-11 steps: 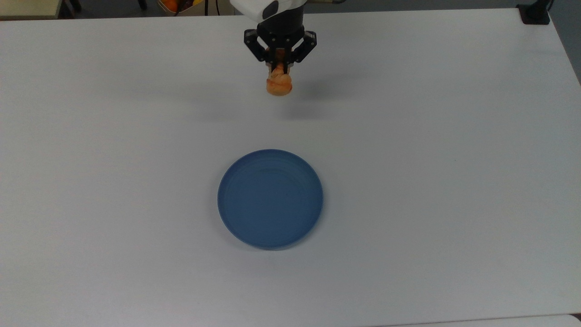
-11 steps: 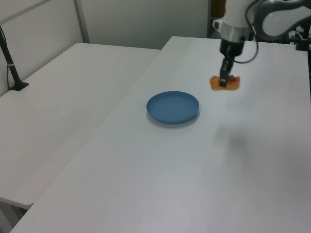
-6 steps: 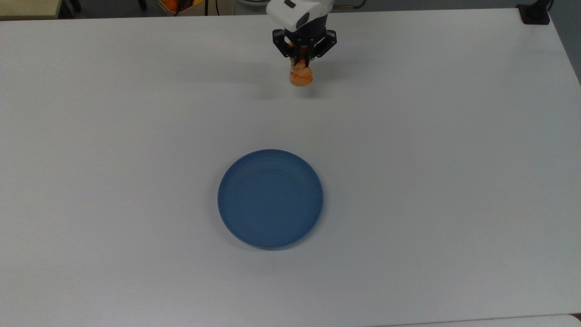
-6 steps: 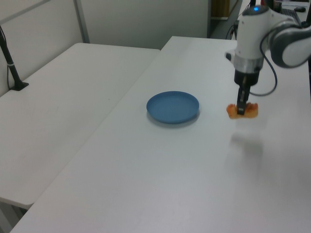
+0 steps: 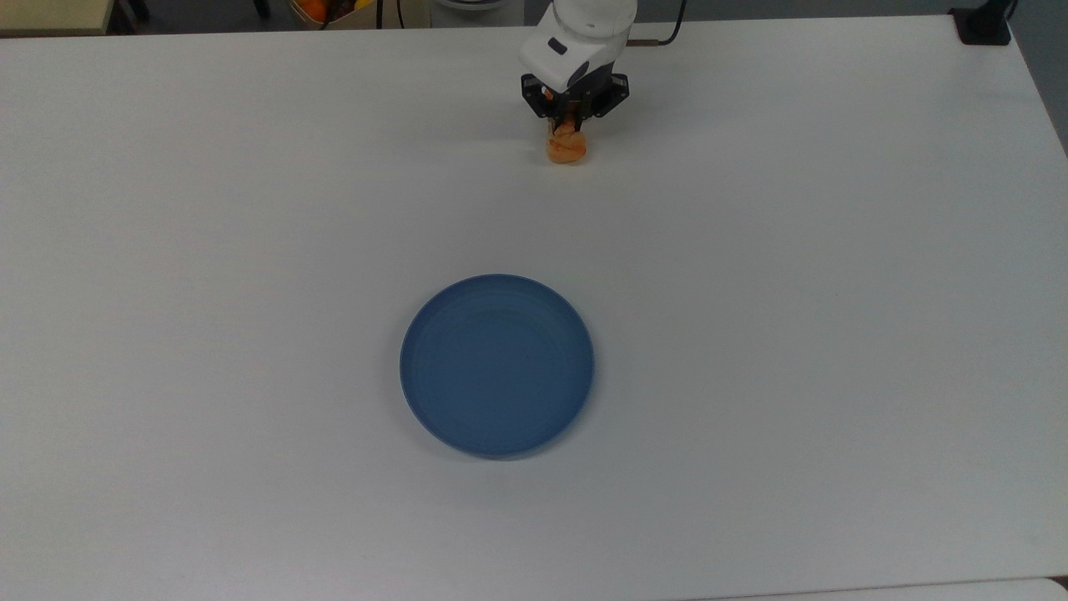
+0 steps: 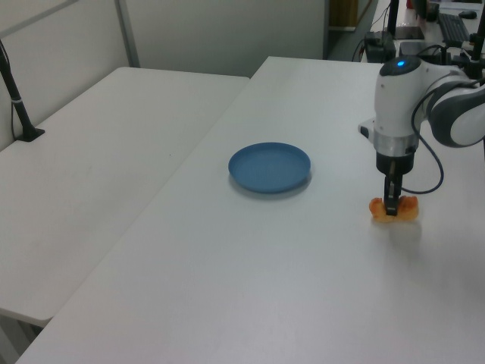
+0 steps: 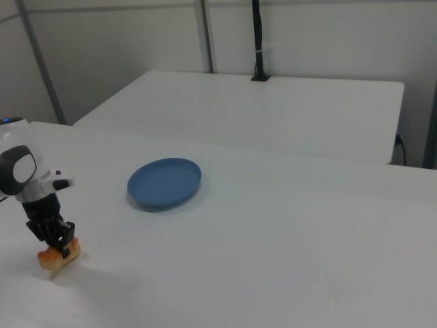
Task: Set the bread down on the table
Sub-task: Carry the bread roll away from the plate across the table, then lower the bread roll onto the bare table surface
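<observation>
Smooth white surface (image 5: 793, 334) lies bare around the round blue plate (image 5: 497, 365); near its far edge, fingers (image 5: 566, 127) pinch the ridged golden bread (image 5: 566, 147).

One bread (image 5: 566, 148), one blue plate (image 5: 497, 365), one gripper (image 5: 567, 125), and two white benches: the near bench (image 5: 793, 334) and another bench (image 7: 287, 109)

The hand (image 5: 567, 127) grips the bread (image 5: 566, 148) low over the table (image 5: 834, 292), well apart from the blue plate (image 5: 497, 365).
</observation>
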You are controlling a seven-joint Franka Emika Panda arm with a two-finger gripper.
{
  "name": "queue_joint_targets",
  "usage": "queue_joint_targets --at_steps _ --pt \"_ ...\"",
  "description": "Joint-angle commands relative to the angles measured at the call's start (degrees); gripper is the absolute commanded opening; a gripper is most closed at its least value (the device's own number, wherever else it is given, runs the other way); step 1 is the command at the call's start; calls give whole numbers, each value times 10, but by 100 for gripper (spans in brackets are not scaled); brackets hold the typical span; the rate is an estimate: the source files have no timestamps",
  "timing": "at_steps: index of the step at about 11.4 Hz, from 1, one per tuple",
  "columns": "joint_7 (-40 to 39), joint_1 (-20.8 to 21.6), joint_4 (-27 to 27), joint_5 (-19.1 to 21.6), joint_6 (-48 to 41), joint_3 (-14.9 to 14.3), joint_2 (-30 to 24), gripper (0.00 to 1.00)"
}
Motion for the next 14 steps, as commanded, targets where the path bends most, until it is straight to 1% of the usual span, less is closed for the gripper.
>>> queue_joint_targets --at_steps 1,2,3,4,5,6,9,11,12,14 --pt "25 8 -2 -7 5 -2 18 53" --pt "25 9 0 -7 -5 -2 18 74" --pt "25 14 2 -7 -20 -2 17 85" --pt "25 15 9 -7 -31 -2 17 89" --pt "30 15 14 -7 -41 -2 17 96" --pt "35 15 27 -7 -55 -2 17 100" --pt "37 12 95 -7 -123 -2 17 100" --pt "30 4 159 -7 -156 -3 23 100" --pt "21 -8 190 -7 -173 -3 23 100" --pt "-35 -31 268 -6 -262 -7 23 100"
